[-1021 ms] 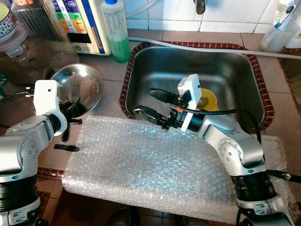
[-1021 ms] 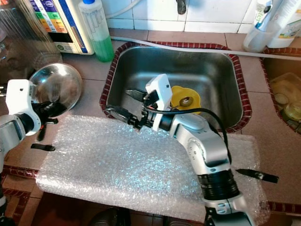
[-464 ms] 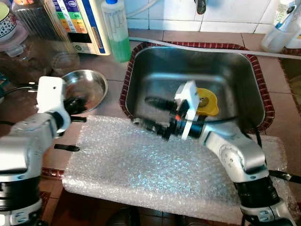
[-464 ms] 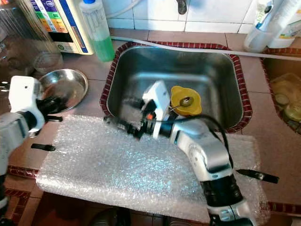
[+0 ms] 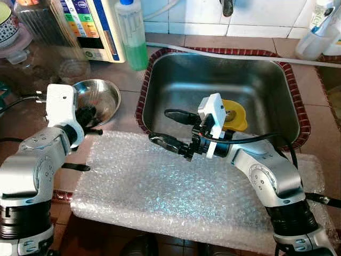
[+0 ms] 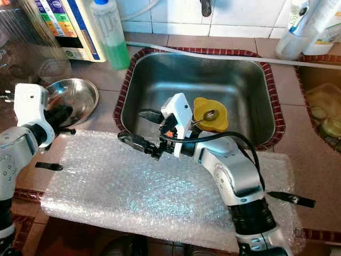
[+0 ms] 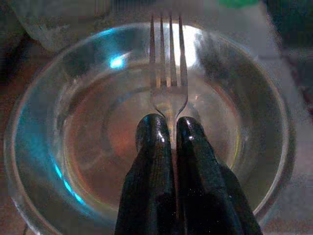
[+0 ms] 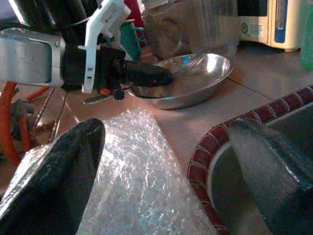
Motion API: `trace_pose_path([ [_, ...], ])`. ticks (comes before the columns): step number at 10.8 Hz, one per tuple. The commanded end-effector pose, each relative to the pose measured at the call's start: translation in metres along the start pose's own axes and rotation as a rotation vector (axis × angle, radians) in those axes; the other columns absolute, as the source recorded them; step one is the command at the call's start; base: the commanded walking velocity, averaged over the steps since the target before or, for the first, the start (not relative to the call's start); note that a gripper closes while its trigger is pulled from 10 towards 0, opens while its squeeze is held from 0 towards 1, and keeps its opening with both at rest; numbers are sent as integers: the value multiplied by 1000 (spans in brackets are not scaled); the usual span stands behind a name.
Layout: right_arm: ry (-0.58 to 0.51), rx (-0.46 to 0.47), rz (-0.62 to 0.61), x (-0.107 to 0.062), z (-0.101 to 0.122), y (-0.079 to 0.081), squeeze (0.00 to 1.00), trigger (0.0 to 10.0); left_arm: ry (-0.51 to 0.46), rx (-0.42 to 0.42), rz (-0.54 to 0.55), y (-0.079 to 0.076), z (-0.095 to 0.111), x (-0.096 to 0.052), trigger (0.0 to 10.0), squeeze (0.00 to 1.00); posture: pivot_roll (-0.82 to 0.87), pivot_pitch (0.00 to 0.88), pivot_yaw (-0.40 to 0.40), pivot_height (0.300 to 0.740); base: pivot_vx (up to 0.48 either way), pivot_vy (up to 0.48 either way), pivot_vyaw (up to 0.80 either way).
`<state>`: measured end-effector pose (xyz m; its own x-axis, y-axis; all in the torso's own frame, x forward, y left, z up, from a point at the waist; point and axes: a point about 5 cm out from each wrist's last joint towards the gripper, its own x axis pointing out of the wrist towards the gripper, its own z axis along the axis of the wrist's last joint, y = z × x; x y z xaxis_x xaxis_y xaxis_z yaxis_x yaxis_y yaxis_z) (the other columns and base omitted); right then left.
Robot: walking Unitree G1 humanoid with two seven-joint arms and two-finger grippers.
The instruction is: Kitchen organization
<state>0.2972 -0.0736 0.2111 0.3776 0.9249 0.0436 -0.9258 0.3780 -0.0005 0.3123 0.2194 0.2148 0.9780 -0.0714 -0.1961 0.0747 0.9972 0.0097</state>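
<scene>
A steel bowl sits on the tiled counter left of the sink. My left gripper hovers at its near rim. The left wrist view has that gripper shut on a metal fork, tines pointing into the bowl. My right gripper stands open over the sink's left rim and the far edge of the bubble wrap, with nothing between its fingers. The right wrist view looks across to the bowl and the left gripper.
The steel sink holds a yellow bowl. A green soap bottle and a boxy appliance stand behind the steel bowl. Dark flat pieces lie at the wrap's left edge and right edge.
The bowl stood tilted and raised a second ago and is still tilted now. My left gripper has shifted slightly at its rim. The right gripper shifted slightly toward the near side.
</scene>
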Motion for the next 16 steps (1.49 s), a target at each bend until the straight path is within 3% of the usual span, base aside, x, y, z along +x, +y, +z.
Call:
trace_pose_path([
  [1,-9,-28,15,4,3,3,0,10000,-104,16,36,4,18,-4,0,0,-34,217,61,740,0,0,0],
  [2,-10,-31,11,4,4,2,0,10000,-103,21,36,4,18,-5,0,0,-34,217,60,740,0,0,0],
  [3,-30,-36,-24,5,6,-2,0,10000,-202,22,44,1,29,-9,0,0,-30,214,59,740,0,0,0],
  [4,-33,-37,-32,5,6,-3,0,10000,-224,20,30,-2,31,-10,0,0,-30,213,62,740,0,0,0],
  [5,-47,-52,-78,5,7,-7,0,10000,-274,-16,-56,-22,32,-12,0,0,-29,211,62,740,0,0,0],
  [6,-71,-70,-174,4,9,-18,0,10000,-307,0,-185,-46,29,-16,0,0,-29,209,62,740,0,0,0],
  [7,-130,-44,-233,3,17,-25,0,10000,-331,68,-254,-62,26,-20,0,0,-30,211,64,740,0,0,0],
  [9,-266,93,-224,8,32,-25,0,10000,-425,102,-342,-93,22,-21,0,0,-36,218,60,740,0,0,0],
  [12,-351,202,-189,10,46,-23,0,10000,-459,142,-395,-112,12,-8,0,0,-49,224,58,740,0,0,0],
  [16,-350,198,-215,9,49,-29,0,10000,-549,146,-461,-128,17,-2,0,0,-64,234,62,740,0,0,0],
])
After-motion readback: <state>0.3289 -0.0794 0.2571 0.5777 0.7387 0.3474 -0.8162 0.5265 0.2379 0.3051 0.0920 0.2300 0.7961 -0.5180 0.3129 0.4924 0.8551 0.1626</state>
